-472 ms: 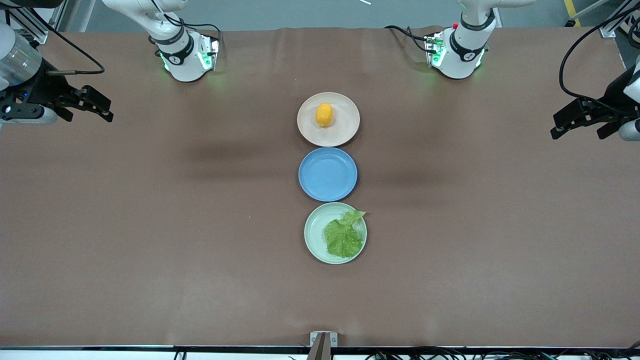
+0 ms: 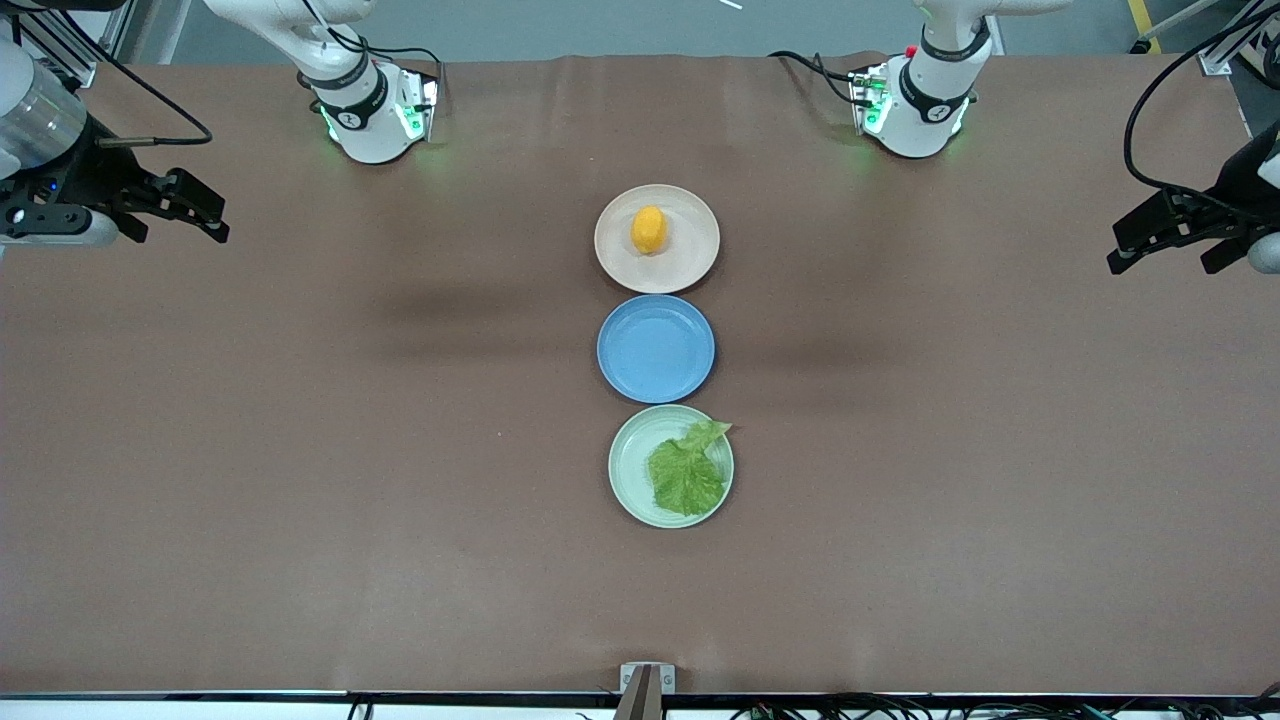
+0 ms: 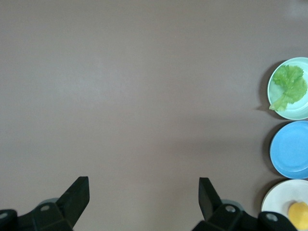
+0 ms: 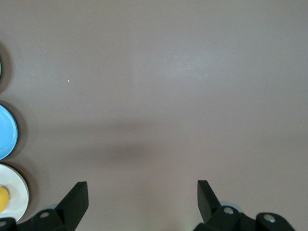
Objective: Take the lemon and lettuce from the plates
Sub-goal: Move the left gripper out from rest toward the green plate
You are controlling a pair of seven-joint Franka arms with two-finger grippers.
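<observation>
The lemon (image 2: 649, 229) lies on the beige-pink plate (image 2: 690, 262), the plate nearest the robots' bases. The lettuce (image 2: 687, 471) lies on the pale mint green plate (image 2: 626, 470), nearest the front camera. My left gripper (image 2: 1160, 246) is open and empty, up over the left arm's end of the table. My right gripper (image 2: 195, 210) is open and empty over the right arm's end. The left wrist view shows the lettuce (image 3: 288, 86), the green plate (image 3: 278, 107) and the lemon (image 3: 299, 215). The right wrist view shows a sliver of lemon (image 4: 3, 198).
A blue plate (image 2: 656, 348) sits bare between the two plates, in one line down the table's middle. The two arm bases (image 2: 372, 110) (image 2: 915, 100) stand at the table's edge farthest from the front camera. A small bracket (image 2: 646, 679) sits at the table's nearest edge.
Both grippers have stayed almost where they were. The plates, lemon and lettuce have not moved.
</observation>
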